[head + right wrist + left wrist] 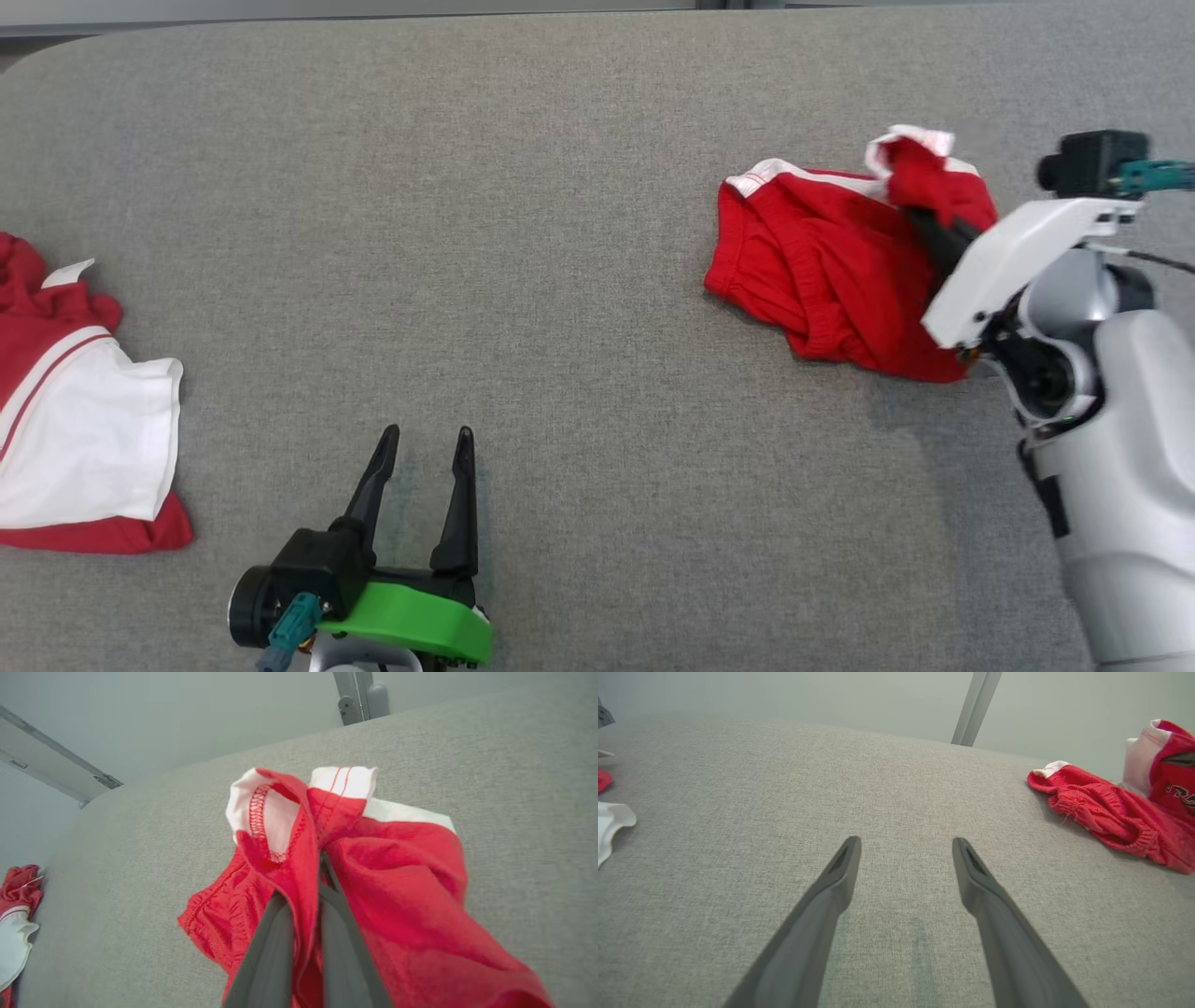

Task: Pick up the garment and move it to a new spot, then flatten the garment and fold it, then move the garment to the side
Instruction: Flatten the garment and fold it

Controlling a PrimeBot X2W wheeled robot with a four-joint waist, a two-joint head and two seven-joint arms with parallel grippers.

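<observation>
1. The surface (579,233) in front of you was covered in grey woven cloth. It ran wide to both sides and had a rounded far left corner.
2. A faint dark streak (919,952) marked that cloth just below your left end effector (426,437).
3. Beyond the far edge you had a plain pale wall. A grey upright post (976,704) rose behind the surface, and a pale rail (56,756) ran slantwise across the wall in the right wrist view.
4. You had two pieces of clothing on the surface, both red and white, lying well apart.
5. The garment (822,271) lay crumpled at the right, toward the far side. It was red, with a gathered edge facing left and white striped trim at its far end, and one bunch of it stood raised off the surface.
6. The other garment (84,439) lay bunched at the left edge, a white sleeve over red cloth, and the head view cut part of it off.
7. You had two end effectors. Your right end effector (934,229) was closed tight on a fold of the garment, with red cloth pinched between its fingers.
8. Your left end effector stood wide open and held nothing. It was over bare surface at the near side, between the two pieces and touching neither.
</observation>
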